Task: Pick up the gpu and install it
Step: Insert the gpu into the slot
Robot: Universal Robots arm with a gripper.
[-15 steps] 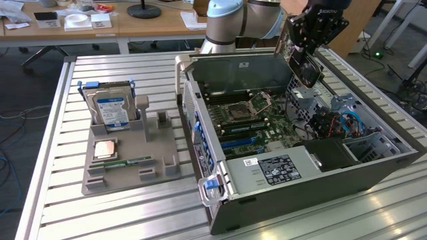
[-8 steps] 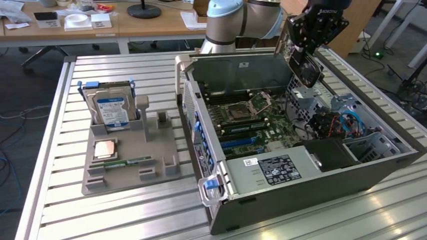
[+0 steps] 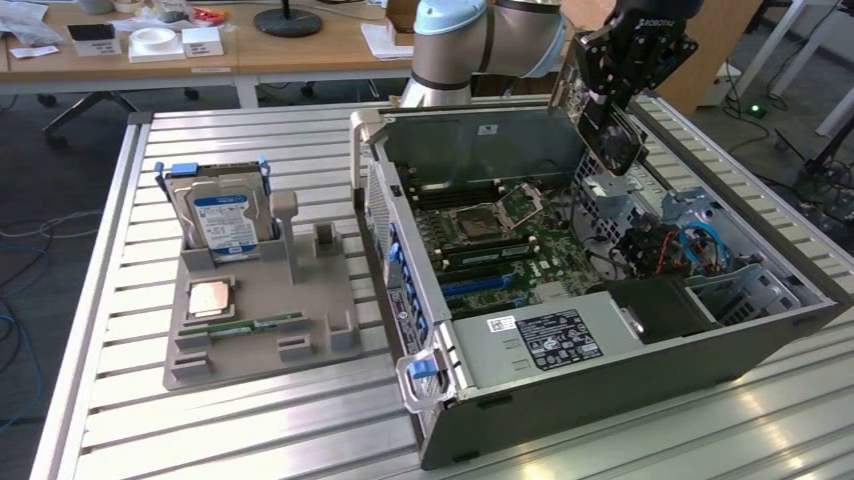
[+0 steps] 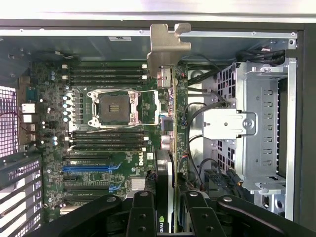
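Observation:
My gripper [image 3: 617,100] hangs over the open computer case [image 3: 747,350], shut on the gpu [image 3: 607,135]. The card is held on edge above the far right part of the motherboard [image 3: 501,245]. In the wrist view the gpu [image 4: 173,118] shows edge-on: its silver bracket [image 4: 168,44] at the far end, the green board running back toward me, and the black cooler between my fingers [image 4: 143,212]. My gripper [image 4: 168,200] clamps it from both sides. The blue expansion slots [image 4: 89,167] lie on the board below, off to one side of the card.
A grey holder tray [image 3: 320,345] at the exterior view's left carries a silver hard drive [image 3: 224,222], a memory stick [image 3: 254,325] and a copper-coloured chip [image 3: 210,298]. Inside the case sit the CPU socket [image 4: 112,107], a metal drive cage [image 4: 259,133] and loose cables [image 3: 674,250].

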